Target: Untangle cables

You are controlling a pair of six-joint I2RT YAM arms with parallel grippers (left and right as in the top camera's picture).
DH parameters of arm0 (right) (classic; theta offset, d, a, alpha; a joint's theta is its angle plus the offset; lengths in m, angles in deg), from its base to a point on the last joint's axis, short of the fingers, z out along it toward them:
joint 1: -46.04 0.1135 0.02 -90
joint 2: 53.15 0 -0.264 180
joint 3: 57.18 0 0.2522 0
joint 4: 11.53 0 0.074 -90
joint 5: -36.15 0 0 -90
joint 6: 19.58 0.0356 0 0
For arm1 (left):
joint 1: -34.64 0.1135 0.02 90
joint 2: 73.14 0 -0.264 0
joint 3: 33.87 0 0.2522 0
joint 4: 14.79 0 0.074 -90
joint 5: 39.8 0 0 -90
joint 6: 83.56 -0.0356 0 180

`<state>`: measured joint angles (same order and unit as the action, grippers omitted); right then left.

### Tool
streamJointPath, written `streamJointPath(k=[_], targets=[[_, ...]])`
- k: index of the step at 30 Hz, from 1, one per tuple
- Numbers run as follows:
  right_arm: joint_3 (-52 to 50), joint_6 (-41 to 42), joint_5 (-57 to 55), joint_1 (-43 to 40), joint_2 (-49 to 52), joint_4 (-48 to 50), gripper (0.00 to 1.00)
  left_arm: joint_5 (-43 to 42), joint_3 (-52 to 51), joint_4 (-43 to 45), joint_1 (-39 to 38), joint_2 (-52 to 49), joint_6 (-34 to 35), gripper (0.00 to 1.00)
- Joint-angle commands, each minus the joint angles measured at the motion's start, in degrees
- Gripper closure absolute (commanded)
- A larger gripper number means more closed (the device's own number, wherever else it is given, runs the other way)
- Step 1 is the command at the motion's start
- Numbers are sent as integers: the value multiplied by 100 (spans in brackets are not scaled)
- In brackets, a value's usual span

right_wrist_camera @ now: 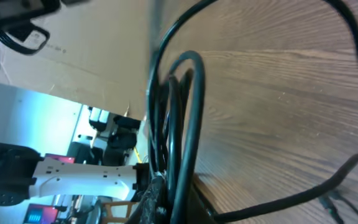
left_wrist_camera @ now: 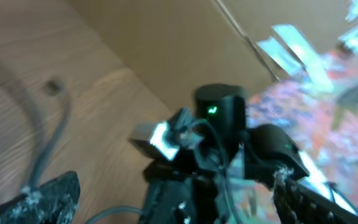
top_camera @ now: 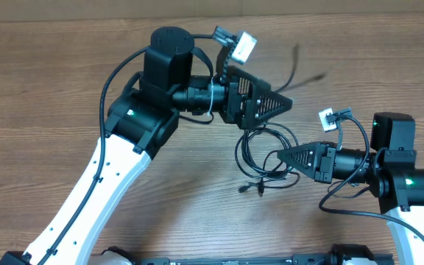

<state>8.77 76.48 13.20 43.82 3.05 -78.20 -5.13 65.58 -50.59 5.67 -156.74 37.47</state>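
Observation:
The cables are thin black cords looped in a bundle held above the wooden table between the two arms. My right gripper points left and is shut on several loops of the bundle; in the right wrist view the loops rise from its fingers. My left gripper hovers well above the bundle, pointing right. In the left wrist view its fingers are wide apart and hold nothing. A blurred strand runs past its left finger. One strand with a plug trails toward the back.
A cardboard wall stands along the table's far edge. A small plug end is just in front of the bundle. The right arm's wrist with its green light is close in front of the left gripper.

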Motion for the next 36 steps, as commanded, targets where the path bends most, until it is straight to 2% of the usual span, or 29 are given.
streamJointPath(k=[1, 6, 8, 10, 12, 18, 24, 26, 28, 31, 36], targets=[[114, 9, -15, -52, -20, 68, 96, 341, 61, -400, 35, 44, -723, 0], [114, 417, -17, -426, -20, 210, 96, 855, 61, -1121, 35, 44, -1034, 0], [114, 555, -15, -601, -20, 210, 96, 866, 61, -1399, 22, 46, -1547, 0], [114, 868, -11, -896, -20, 210, 96, 568, 61, -1711, -52, 46, -2514, 0], [114, 1012, -7, -1075, -20, 210, 96, 468, 61, -1897, -149, 46, -3073, 0], [114, 1220, 177, -1484, -20, 208, 96, 538, 61, -2378, -667, 46, -4979, 3], [114, 1213, 511, -1513, -17, 210, 96, 2192, 61, -2452, -1191, 46, -5635, 5], [114, 1191, 509, -1513, -17, 212, 96, 2400, 61, -2566, -1368, 46, -6168, 6], [114, 1152, 509, -1513, -17, 214, 96, 2660, 61, -2774, -1532, 46, -6752, 12], [114, 1150, 509, -1513, -17, 236, 96, 3036, 61, -3012, -1661, 46, -7058, 15], [114, 1108, 511, -1510, -20, 236, 96, 2999, 61, -3084, -1683, 44, -7272, 14]])
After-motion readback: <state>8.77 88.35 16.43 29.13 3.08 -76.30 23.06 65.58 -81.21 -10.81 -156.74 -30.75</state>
